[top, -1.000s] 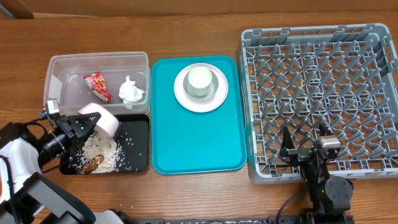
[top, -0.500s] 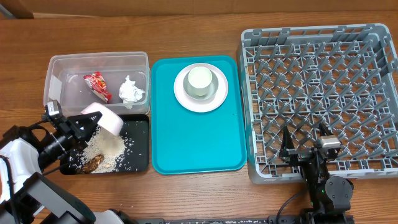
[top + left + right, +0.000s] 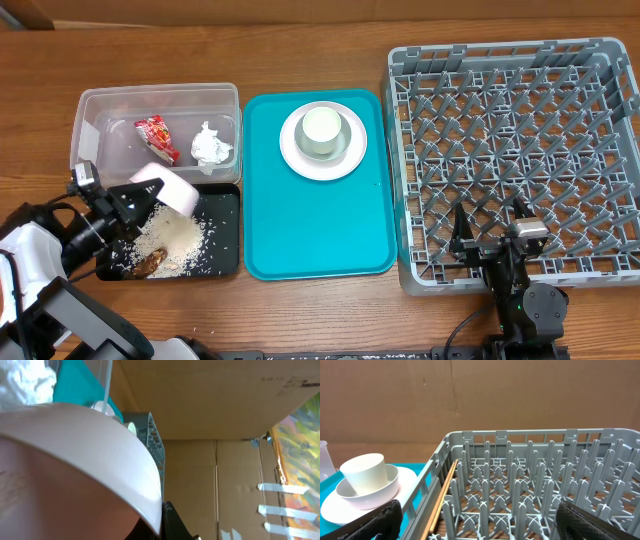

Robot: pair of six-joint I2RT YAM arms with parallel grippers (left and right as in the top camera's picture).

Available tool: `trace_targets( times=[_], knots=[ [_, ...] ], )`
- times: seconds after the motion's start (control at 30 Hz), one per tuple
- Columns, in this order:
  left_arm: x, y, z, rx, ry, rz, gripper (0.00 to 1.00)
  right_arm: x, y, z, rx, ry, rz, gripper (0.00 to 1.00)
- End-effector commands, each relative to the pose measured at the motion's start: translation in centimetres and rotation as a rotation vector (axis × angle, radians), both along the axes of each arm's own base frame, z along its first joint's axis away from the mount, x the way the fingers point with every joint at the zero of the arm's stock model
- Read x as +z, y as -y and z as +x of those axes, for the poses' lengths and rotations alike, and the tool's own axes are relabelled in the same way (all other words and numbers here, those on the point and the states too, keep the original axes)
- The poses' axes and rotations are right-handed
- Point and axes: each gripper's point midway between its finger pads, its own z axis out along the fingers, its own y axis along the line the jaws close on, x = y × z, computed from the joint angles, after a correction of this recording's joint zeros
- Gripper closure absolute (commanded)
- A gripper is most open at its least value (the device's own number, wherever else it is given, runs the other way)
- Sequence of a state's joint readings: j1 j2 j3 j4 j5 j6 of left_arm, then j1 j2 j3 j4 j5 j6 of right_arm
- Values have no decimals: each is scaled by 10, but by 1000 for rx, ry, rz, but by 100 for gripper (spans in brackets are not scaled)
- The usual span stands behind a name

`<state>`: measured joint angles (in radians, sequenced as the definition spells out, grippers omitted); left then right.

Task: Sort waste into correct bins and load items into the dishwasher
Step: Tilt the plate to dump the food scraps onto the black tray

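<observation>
The white bowl (image 3: 167,190) hangs tipped on its side over the black tray (image 3: 228,205), mouth down towards the heap of rice (image 3: 178,238) and a brown chunk (image 3: 152,262). The left gripper (image 3: 142,197) is clamped on its rim. It looks hard, glazed and light, so I'd guess slippery and easy to chip. The rim, one finger inside and one outside, seems the only sensible hold, and it wants setting down gently between the pegs of the grey rack (image 3: 510,120). Behind it the clear tub (image 3: 95,110) holds the red wrapper (image 3: 157,137) and the napkin (image 3: 210,146). On the teal tray (image 3: 320,235) a plate (image 3: 323,176) carries another bowl (image 3: 347,148) and a cup (image 3: 322,127). The right gripper (image 3: 490,242) rests at the rack's near edge, fingers spread wide and empty.
</observation>
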<state>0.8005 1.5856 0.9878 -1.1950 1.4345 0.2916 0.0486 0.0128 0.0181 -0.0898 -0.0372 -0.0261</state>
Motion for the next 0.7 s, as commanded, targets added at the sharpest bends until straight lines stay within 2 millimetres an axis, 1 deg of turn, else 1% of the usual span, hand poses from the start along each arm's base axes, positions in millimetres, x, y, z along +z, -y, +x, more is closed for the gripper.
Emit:
trace_targets(
  times=[0.0,0.07,0.17,0.23,0.3,0.37,0.47,0.67],
  knots=[
    [15,1,-1,17,57,-31,96,-1,-1,0,5,8,0,0],
    [23,2,-1,24,90,-55,96,-1,-1,0,5,8,0,0],
    [24,6,-5,26,54,-91,96,-1,-1,0,5,8,0,0],
    [24,6,-5,23,81,-63,96,-1,-1,0,5,8,0,0],
    [18,4,-4,11,100,-4,96,-1,-1,0,5,8,0,0],
    [13,5,-4,8,45,-22,96,-1,-1,0,5,8,0,0],
    [12,5,-5,6,43,-16,96,-1,-1,0,5,8,0,0],
    [-4,9,-10,-29,-33,50,96,-1,-1,0,5,8,0,0]
  ],
)
